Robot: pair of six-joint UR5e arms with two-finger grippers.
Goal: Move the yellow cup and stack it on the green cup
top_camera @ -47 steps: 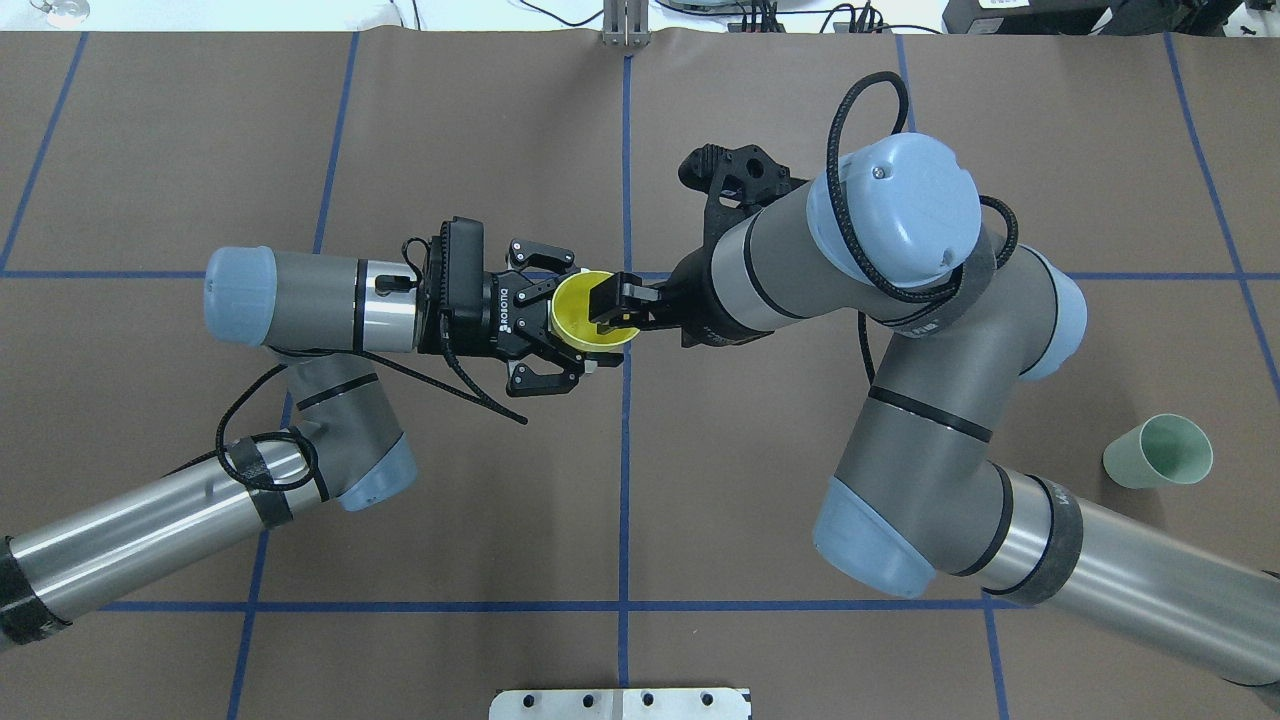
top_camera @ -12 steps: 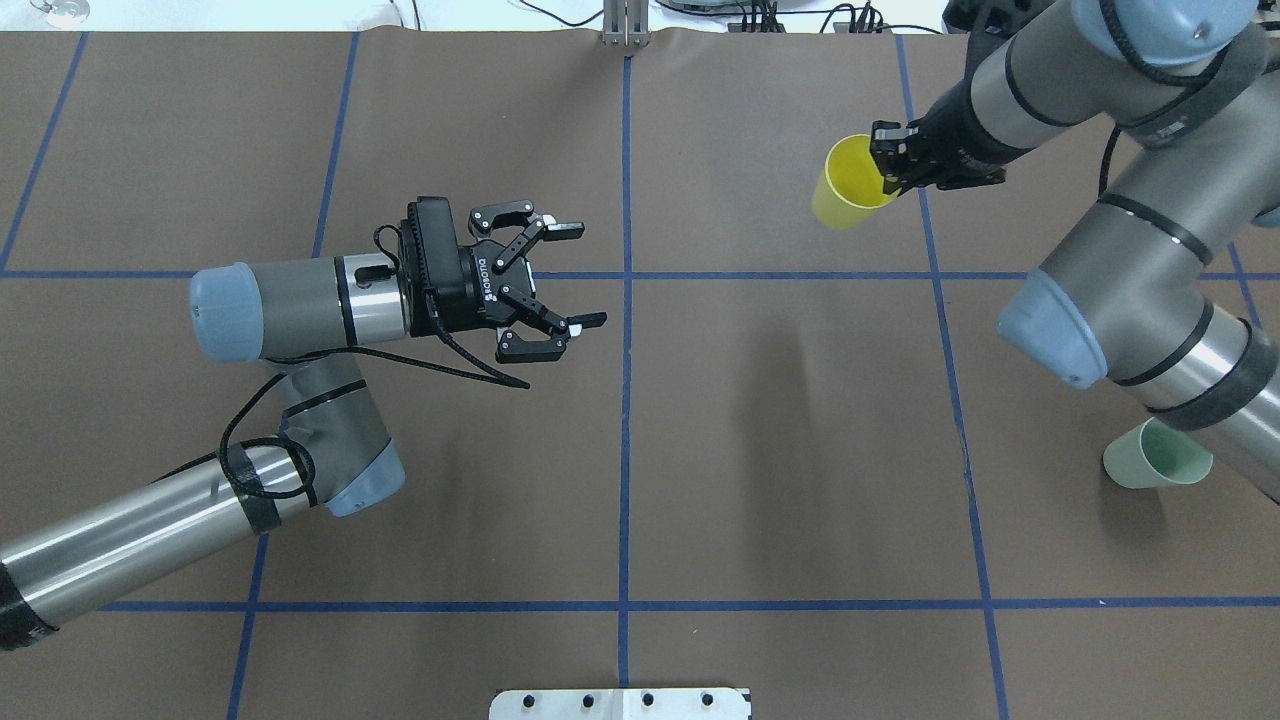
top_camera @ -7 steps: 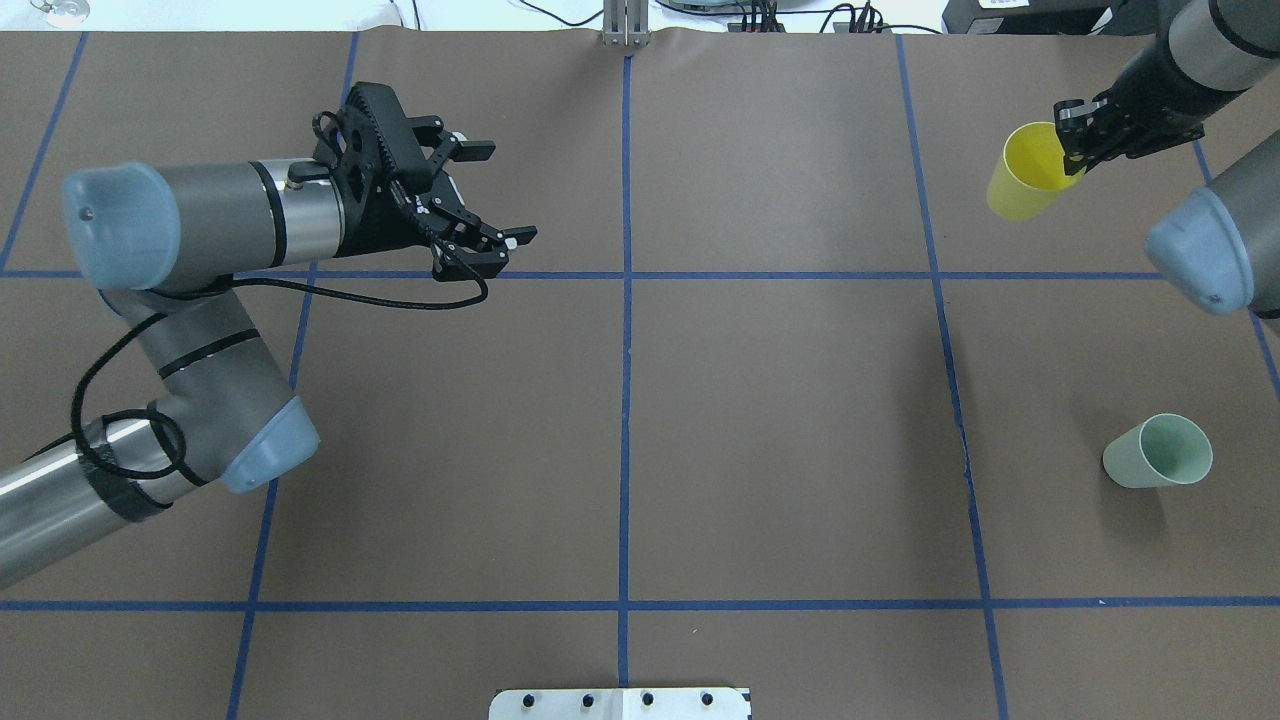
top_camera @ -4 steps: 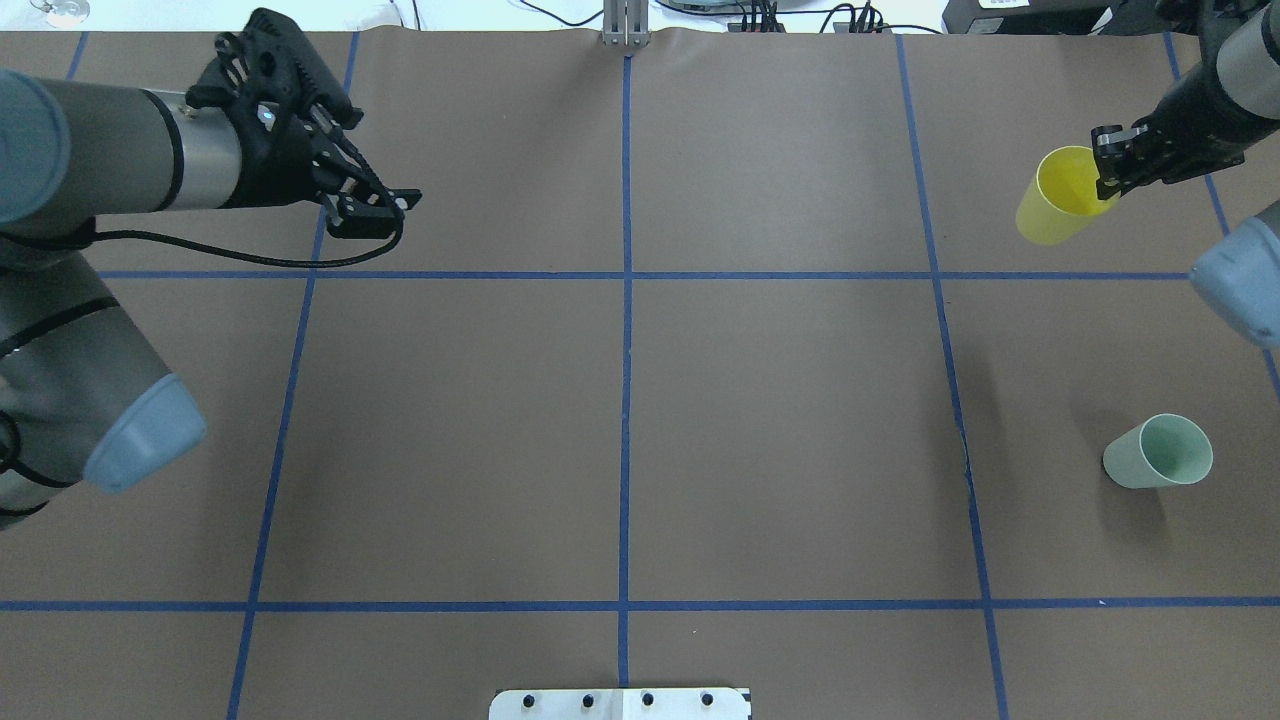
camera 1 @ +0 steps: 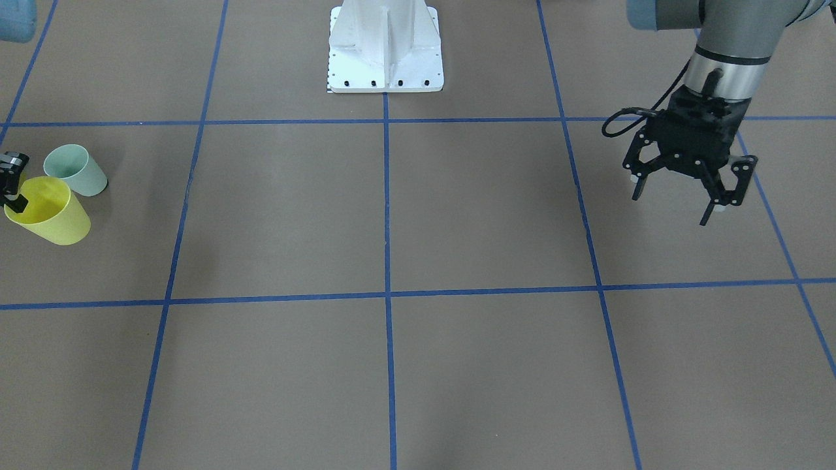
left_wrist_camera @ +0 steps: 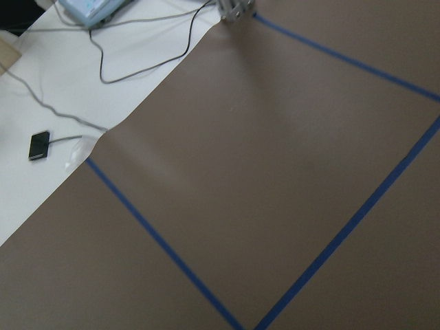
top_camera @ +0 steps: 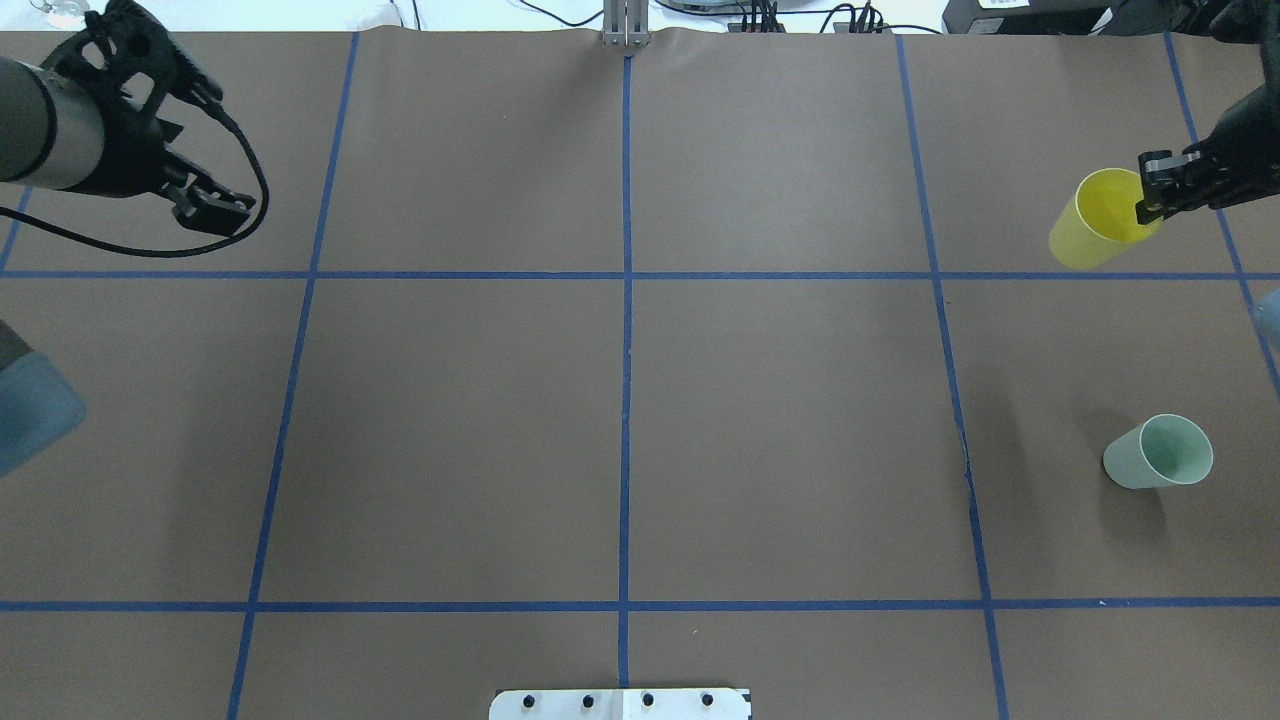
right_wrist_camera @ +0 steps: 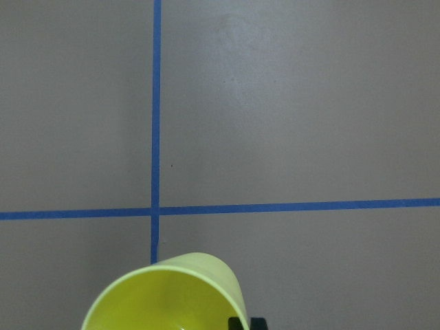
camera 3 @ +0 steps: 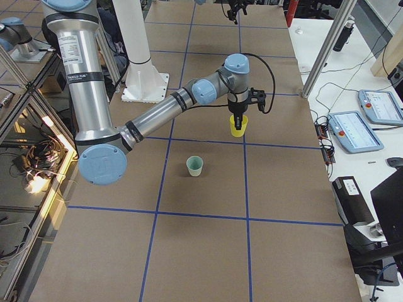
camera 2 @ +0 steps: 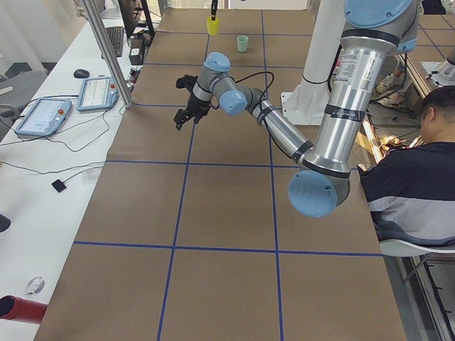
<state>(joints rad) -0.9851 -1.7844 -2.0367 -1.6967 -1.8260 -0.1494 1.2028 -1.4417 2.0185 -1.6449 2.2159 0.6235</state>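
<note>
While aloft, yellow cup (top_camera: 1093, 222) farther right

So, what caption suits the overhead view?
Right gripper holds the yellow cup by its rim, away from the upright green cup.

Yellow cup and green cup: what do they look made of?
The yellow cup: probably thin plastic, smooth, slight sheen; even opaque colour inside and out, thin rim, no print. The green cup: likely the same moulded plastic, more matte; same tapered shape, plain wall, thin rim. Paper can't be fully ruled out.
</note>
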